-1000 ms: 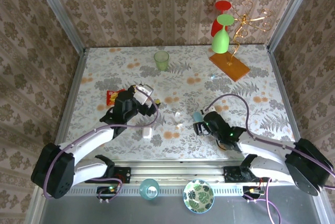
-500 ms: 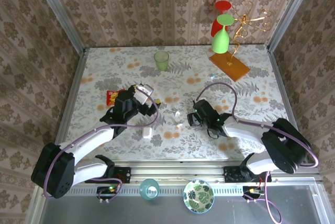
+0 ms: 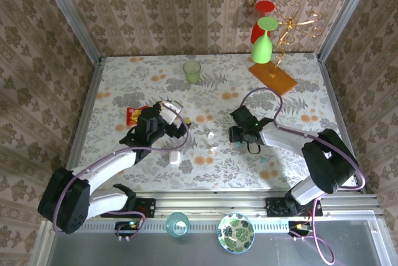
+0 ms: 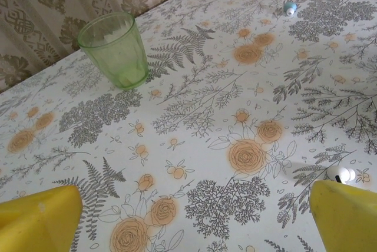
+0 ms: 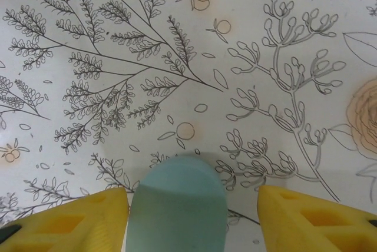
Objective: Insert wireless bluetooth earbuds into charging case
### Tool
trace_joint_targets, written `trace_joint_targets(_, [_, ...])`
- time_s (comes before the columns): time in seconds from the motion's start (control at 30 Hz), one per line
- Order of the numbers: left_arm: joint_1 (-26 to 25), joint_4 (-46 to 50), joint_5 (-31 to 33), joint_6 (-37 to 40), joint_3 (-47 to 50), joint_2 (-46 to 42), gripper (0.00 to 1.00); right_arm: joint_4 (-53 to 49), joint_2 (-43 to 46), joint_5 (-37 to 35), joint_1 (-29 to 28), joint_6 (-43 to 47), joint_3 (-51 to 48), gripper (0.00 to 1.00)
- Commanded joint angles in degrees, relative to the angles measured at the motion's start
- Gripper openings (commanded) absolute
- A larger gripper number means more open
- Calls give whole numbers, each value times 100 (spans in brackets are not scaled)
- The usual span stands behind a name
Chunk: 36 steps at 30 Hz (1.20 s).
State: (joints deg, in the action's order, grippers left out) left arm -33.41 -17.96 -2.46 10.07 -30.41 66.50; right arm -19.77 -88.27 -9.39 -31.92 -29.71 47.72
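The white charging case (image 3: pixel 175 157) lies near the table's front edge, below my left gripper (image 3: pixel 174 126). Two tiny white earbuds (image 3: pixel 211 137) (image 3: pixel 214 150) rest between the arms. In the left wrist view one earbud (image 4: pixel 340 173) sits just beyond the right finger (image 4: pixel 347 214), and the left gripper (image 4: pixel 194 228) is open over bare cloth. My right gripper (image 3: pixel 234 134) is low over the table, right of the earbuds. It stands open (image 5: pixel 191 216) with a light blue rounded disc (image 5: pixel 177 205) between its fingers, against the left one and apart from the right one.
A green cup (image 3: pixel 192 71) (image 4: pixel 115 49) stands at the back. An orange wooden base (image 3: pixel 273 78) with a wire stand and red and green glasses is at the back right. A red snack packet (image 3: pixel 133 115) lies beside the left arm.
The right gripper has swung away from its base toward the table's middle, ending a little further toward the back. The left arm, the case and the earbuds have not moved.
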Motion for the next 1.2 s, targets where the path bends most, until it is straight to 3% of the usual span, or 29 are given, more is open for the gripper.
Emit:
trace_joint_targets(0.0, [-52, -6, -128, -128, -87, 64, 100, -1020, -41, 341, 89, 22, 376, 62])
trace_joint_targets(0.13, [-59, -57, -173, -117, -105, 117, 100, -1989, -392, 220, 154, -99, 1038, 79])
trace_joint_targets(0.27, [-69, -63, -198, -95, -105, 128, 100, -2657, -820, 186, 180, -532, 1619, 89])
trace_joint_targets(0.37, [-78, -67, -203, -58, -81, 125, 100, -2879, -1029, 438, 194, -586, 1881, 89])
trace_joint_targets(0.67, [-96, -101, -247, 16, -53, 145, 100, -3360, -1800, 949, 314, -469, 2635, 70])
trace_joint_targets(0.87, [-91, -142, -229, -21, -18, 135, 100, -3496, -2130, 831, 362, -233, 2873, 60])
trace_joint_targets(1.03, [-104, -168, -271, -15, -2, 144, 100, -3504, -2304, 868, 375, -203, 2963, 56])
trace_joint_targets(1.17, [-113, -309, -341, 18, 43, 166, 100, -3463, -2344, 864, 388, -218, 2962, 41])
